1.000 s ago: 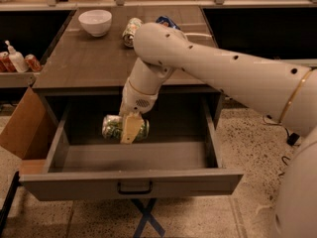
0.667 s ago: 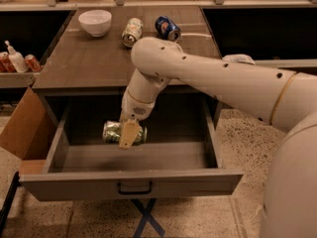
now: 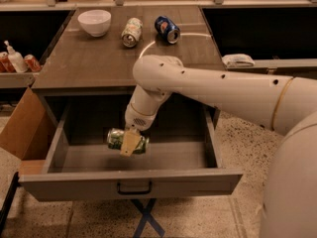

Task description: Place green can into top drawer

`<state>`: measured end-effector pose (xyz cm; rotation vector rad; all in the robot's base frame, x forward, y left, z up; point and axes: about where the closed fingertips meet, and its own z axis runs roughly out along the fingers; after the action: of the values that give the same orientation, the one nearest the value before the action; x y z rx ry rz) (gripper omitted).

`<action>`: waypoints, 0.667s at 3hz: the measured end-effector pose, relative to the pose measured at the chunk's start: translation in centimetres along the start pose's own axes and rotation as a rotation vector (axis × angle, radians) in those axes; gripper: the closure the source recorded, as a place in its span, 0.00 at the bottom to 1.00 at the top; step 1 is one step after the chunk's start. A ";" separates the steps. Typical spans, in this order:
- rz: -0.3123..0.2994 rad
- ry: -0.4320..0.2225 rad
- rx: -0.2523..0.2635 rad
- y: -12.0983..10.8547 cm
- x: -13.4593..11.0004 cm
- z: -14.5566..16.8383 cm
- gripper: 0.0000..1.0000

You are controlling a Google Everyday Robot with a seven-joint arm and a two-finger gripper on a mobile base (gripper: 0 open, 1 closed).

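Top drawer (image 3: 198,180) stands pulled out beneath the worktop (image 3: 89,63). The end effector (image 3: 130,144) hangs inside it, left of centre, gripping the green can (image 3: 115,139) sideways. Far on the worktop: bowl (image 3: 94,22) left, two cans (image 3: 132,31) right of it. A box (image 3: 22,128) leans left of the drawer.

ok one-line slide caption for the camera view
Gripper holds the green can on its side inside the open top drawer.

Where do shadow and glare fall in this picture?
Camera view: deep shadow fills the back of the top drawer under the table; a pale curved streak, perhaps glare, runs beside the blue can; the gripper, inside the drawer, holds the green can in light.
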<state>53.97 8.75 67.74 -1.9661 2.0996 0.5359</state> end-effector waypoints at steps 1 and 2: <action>0.072 -0.005 -0.009 0.3 1.2 1.8 0.82; 0.116 -0.004 -0.017 0.4 2.0 2.8 0.58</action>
<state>53.16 8.05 64.45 -1.8594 2.2239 0.5804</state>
